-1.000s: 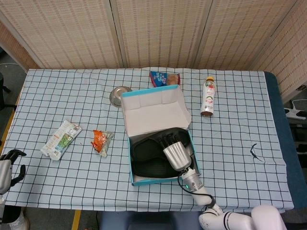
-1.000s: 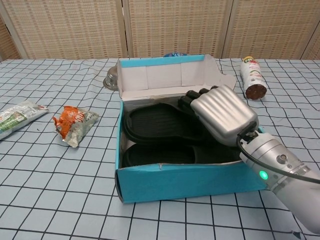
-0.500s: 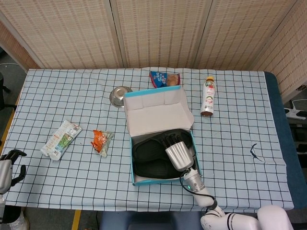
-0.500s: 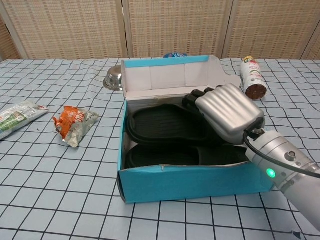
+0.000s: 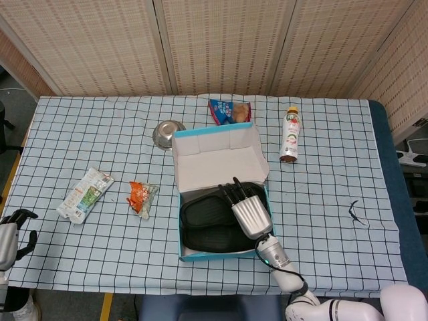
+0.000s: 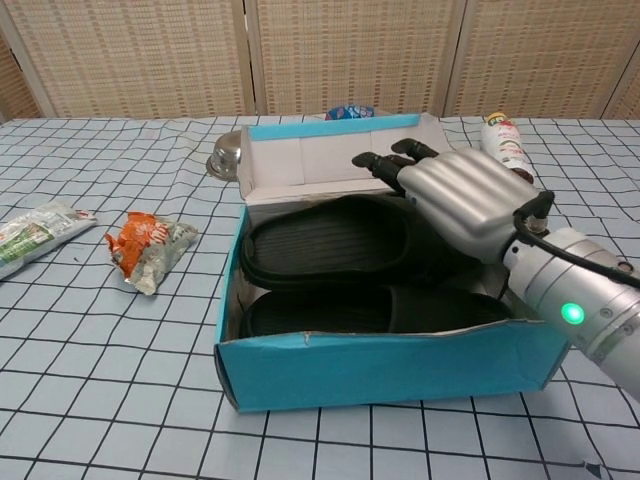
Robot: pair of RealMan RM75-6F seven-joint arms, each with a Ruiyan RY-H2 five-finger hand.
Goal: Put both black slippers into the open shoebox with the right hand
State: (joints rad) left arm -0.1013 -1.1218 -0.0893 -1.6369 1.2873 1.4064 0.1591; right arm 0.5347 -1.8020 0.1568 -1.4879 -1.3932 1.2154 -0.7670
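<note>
Two black slippers lie side by side inside the open teal shoebox (image 5: 182, 249) (image 6: 360, 370): the far slipper (image 6: 325, 240) (image 5: 204, 210) and the near slipper (image 6: 350, 312) (image 5: 207, 237). My right hand (image 6: 455, 195) (image 5: 246, 208) hovers over the box's right half, above the far slipper's toe end, fingers stretched out and apart, holding nothing. My left hand (image 5: 13, 231) sits at the table's left front edge, fingers curled, away from everything.
The box lid (image 5: 217, 157) stands up at the back. A steel bowl (image 5: 167, 132), a blue snack bag (image 5: 229, 109) and a bottle (image 5: 289, 136) lie behind the box, from left to right. An orange packet (image 5: 142, 196) and a white-green packet (image 5: 85, 193) lie left.
My right hand has lifted off the far slipper and spread its fingers above the box. The shoebox has shifted slightly left. The left hand is still.
</note>
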